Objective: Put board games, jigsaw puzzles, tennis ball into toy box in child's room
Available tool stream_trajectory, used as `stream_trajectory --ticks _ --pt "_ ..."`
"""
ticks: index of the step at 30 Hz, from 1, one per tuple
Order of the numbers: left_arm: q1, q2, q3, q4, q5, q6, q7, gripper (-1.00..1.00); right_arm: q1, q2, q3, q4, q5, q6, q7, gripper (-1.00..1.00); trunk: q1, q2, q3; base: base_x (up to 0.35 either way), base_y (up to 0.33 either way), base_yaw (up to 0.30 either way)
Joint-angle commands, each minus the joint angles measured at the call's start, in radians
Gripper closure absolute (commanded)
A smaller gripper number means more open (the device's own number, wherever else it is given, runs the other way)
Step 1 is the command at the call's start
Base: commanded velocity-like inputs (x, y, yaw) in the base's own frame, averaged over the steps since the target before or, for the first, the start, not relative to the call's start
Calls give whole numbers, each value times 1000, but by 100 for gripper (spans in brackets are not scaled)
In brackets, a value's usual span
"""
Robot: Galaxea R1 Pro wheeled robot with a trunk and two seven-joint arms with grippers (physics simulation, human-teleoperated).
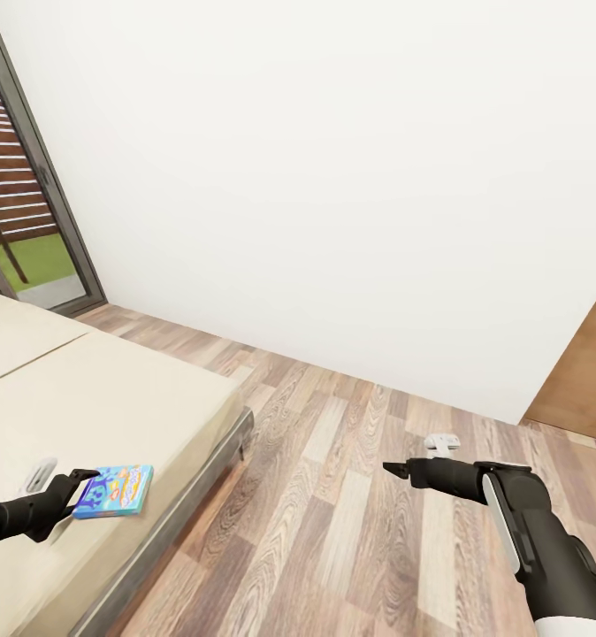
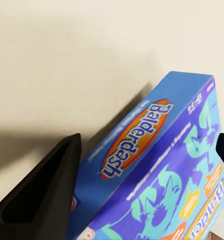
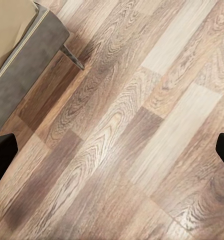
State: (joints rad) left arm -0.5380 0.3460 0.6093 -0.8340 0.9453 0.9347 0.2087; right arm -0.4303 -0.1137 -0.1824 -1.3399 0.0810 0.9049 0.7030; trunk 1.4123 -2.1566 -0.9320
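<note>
1. I had the left gripper (image 1: 84, 489) right at the Balderdash board game (image 1: 114, 490), which sat at its fingertips over the bed (image 1: 112, 398) near the mattress edge. The box extended straight out from the gripper toward the bed's open side, its long axis roughly in line with the arm.
2. In the left wrist view the box (image 2: 161, 170) filled the space between the two fingers (image 2: 47, 185), one dark finger against its side, so I judged the jaws were pinching it; whether it was lifted clear of the mattress I could not tell.
3. The right gripper (image 1: 395, 469) hung over the wood floor (image 1: 333, 495), well apart from the box, its fingers spread wide with nothing between them, so the left arm was plainly the nearer.
4. The box looked flat, rectangular and rigid: bright blue with an orange oval logo and teal cartoon figures on the lid.
</note>
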Motion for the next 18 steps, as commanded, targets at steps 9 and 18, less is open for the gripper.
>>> stream_trajectory --ticks 9,18 --pt "0 0 4 0 7 6 10 -100 -1 0 -2 -1 8 3 9 -100 0 0 -1 2 -1 0" --pt "0 0 5 1 8 -2 10 -100 -1 0 -2 -1 8 3 9 -100 0 0 -1 45 -81 0"
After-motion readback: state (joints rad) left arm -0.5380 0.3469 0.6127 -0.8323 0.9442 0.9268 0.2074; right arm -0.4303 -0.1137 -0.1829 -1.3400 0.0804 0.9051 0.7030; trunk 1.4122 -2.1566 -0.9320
